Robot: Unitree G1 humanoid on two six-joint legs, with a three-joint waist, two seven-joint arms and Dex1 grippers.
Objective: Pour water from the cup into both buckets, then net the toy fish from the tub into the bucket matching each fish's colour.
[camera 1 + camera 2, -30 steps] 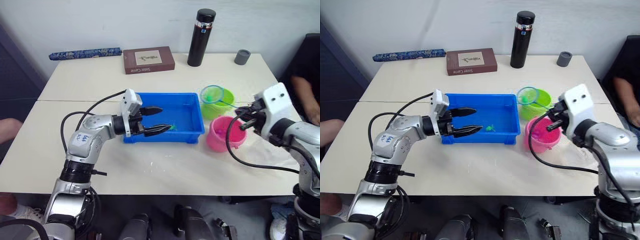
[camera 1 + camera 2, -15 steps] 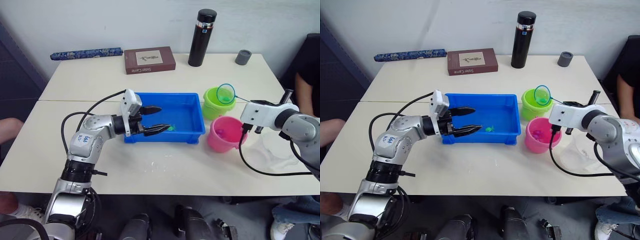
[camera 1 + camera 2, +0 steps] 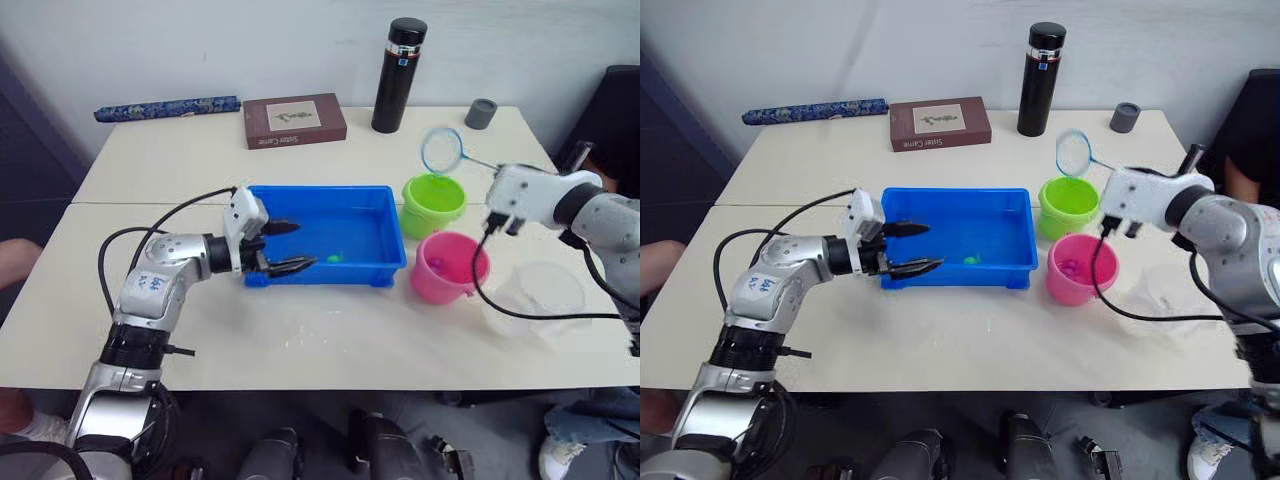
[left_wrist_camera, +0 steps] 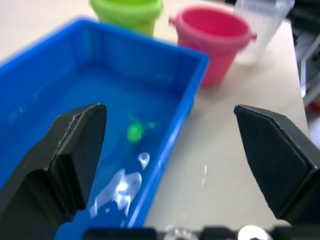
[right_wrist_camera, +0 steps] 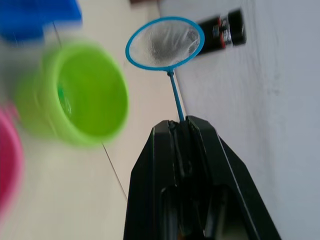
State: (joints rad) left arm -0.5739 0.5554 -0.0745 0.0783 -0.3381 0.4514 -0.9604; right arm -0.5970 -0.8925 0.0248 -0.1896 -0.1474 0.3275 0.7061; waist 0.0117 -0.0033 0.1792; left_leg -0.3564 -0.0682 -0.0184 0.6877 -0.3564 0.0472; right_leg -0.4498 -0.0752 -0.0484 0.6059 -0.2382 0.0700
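Clear plastic cup (image 3: 545, 298): nearest on the right of the table (image 3: 330, 340), upright; judged light and rather slippery, best taken round its wall.
Pink bucket (image 3: 448, 266): just beside the cup, touching or almost touching the tub's right end; something pink is seen inside it.
Blue tub (image 3: 330, 236): shallow, wet-bottomed; one green fish (image 4: 135, 132) is seen near its front right part.
Left gripper (image 3: 285, 246): spread wide over the tub's left end, with nothing held.
Green bucket (image 3: 432, 203): behind the pink one, open and upright.
Net (image 5: 165, 43): raised above and behind the green bucket, apart from it; nothing is seen in its mesh.
Right gripper (image 5: 181, 131): closed tight on the net's thin handle at its far end.
Handling: the net is judged very light, its wire handle springy and its mesh soft; a hold on the handle end suits it.
Flask (image 3: 398, 74) and grey cap (image 3: 482, 112): farthest back.
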